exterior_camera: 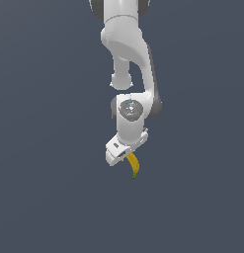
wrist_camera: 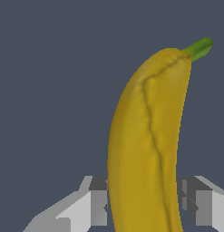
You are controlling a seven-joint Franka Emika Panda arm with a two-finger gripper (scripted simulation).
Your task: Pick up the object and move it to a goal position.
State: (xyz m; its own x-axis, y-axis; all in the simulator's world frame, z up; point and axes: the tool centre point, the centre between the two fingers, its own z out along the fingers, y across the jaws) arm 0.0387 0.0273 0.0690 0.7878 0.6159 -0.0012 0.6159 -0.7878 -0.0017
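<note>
The hand (exterior_camera: 124, 157) gripped the banana (exterior_camera: 133, 165) between its fingers, seemingly lifted clear; pickup looked done, with carrying to an unseen goal left.

Banana (wrist_camera: 145, 149) clamped between end effector (wrist_camera: 143, 204) fingers (wrist_camera: 93, 204), green tip pointing away from them.

A plain, flat, dark slate-grey backdrop fills both views, evenly lit, with no visible walls or furniture.
</note>
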